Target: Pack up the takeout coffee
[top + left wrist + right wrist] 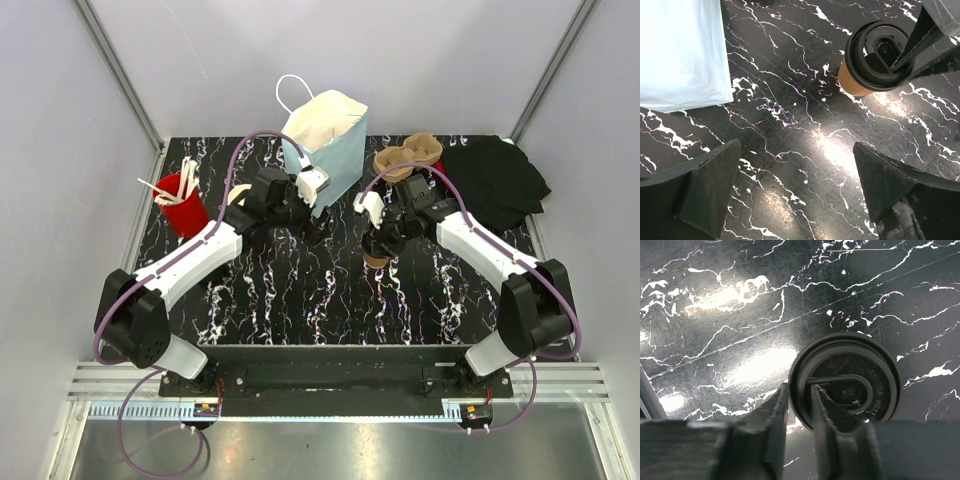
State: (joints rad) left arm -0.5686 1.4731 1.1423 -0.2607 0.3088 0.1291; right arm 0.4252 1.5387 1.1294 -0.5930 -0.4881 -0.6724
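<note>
The takeout coffee [377,257] is a tan paper cup standing upright on the black marble table, just right of centre. Its black lid [855,385] sits on top; the left wrist view shows the lid [880,55] seated on the tan cup wall [852,85]. My right gripper [799,387] hangs over the cup's edge. One finger is outside the lid's rim and the other rests on the lid's top, the jaws parted a little wider than the rim. My left gripper [796,146] hovers wide open over bare table left of the cup, holding nothing.
A pale blue paper bag [325,140] stands open at the back centre, close to my left gripper [312,228]. A red cup of stirrers [183,205] is at the left. A brown pulp carrier [408,157] and a black cloth [495,180] lie at the back right.
</note>
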